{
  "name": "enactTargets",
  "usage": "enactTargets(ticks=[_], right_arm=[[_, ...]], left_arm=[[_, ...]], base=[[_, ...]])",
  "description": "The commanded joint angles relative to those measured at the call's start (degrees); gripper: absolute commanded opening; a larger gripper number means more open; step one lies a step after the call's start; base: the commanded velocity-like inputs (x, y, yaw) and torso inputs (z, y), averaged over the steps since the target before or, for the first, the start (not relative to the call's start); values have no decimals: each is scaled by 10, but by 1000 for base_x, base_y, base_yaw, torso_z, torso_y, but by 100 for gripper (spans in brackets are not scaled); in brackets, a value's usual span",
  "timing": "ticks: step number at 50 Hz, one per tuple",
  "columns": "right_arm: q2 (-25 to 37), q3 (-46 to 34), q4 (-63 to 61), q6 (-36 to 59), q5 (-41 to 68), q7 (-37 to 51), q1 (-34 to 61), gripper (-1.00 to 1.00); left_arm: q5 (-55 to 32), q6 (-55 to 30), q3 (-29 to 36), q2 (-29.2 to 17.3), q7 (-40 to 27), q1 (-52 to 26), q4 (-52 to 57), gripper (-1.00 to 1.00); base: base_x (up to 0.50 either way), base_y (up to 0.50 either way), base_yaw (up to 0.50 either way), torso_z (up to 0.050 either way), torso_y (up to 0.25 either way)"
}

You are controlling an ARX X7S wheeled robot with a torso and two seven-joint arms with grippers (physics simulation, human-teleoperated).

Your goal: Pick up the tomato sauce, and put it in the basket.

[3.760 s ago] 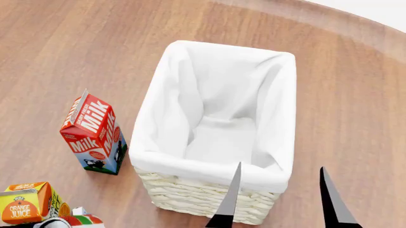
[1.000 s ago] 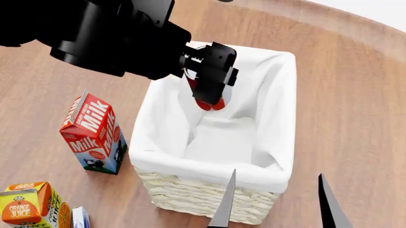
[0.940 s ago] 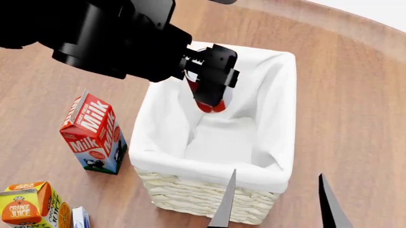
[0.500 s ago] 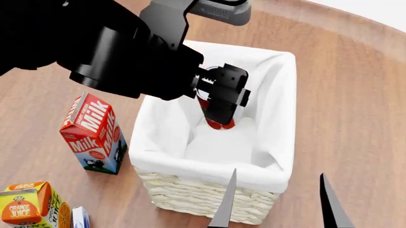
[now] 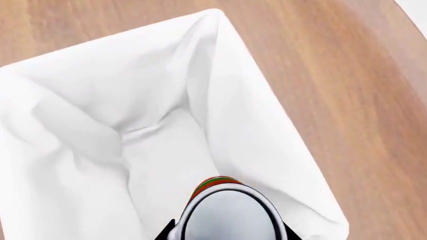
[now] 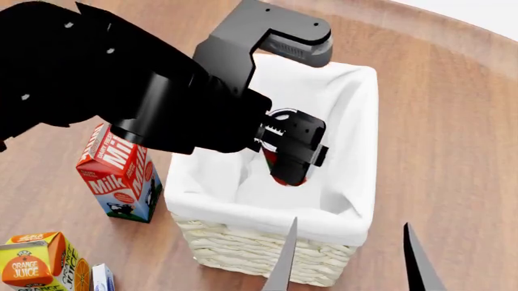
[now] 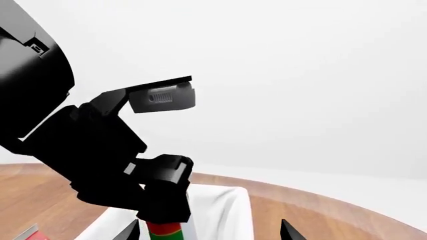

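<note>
While left gripper (image 6: 293, 159) holds tomato sauce (image 6: 290, 174), basket (image 6: 267, 251) on round wooden table (image 6: 453, 121)

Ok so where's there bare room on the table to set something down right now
Bare wood lies right of the basket and beyond its far rim. Left is crowded: milk carton and orange juice carton. Inside, the left tool holding the tomato sauce fills the middle.

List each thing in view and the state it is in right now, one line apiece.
tomato sauce: held in the left pincer, over the basket's inside.
left pincer: shut on the can.
right pincer: open, holding nothing.
basket: upright, nothing lying in it.
milk carton: upright beside the basket.
orange juice carton: upright.
</note>
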Motion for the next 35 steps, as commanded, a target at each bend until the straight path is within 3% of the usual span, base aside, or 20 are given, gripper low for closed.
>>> enactTargets(ticks=[1, 35], right_arm=[[0, -5, 0, -1, -4, 2, -1, 100], [1, -10, 2, 2, -4, 5, 3, 100]], left_arm=[[12, 10, -3, 0, -12, 19, 8, -100], [35, 21, -5, 0, -18, 48, 22, -100]], base=[[0, 0, 0, 0, 0], [0, 0, 0, 0, 1]])
